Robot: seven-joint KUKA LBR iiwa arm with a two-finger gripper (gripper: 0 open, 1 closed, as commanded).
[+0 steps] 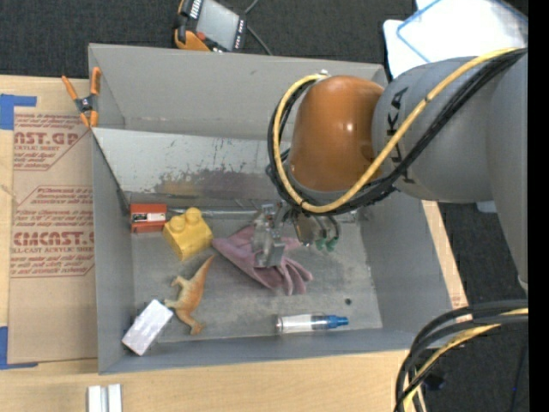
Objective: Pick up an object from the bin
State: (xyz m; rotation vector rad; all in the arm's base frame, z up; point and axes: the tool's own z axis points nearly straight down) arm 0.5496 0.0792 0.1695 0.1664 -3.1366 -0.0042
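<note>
My gripper (273, 249) is down in the middle of the bin, its fingers pressed into a crumpled purple glove (257, 264) that lies on the floor. Whether the fingers grip the glove I cannot make out. Left of the glove sits a yellow toy brick (189, 232). An orange toy dinosaur (192, 292) lies in front of the brick. A clear syringe with a blue tip (310, 323) lies near the front wall, below the glove.
A small orange and white box (147, 218) rests at the back left. A white packet (147, 326) lies in the front left corner. A small green thing (326, 245) peeks out beside the wrist. The arm's orange cover hides the bin's back right.
</note>
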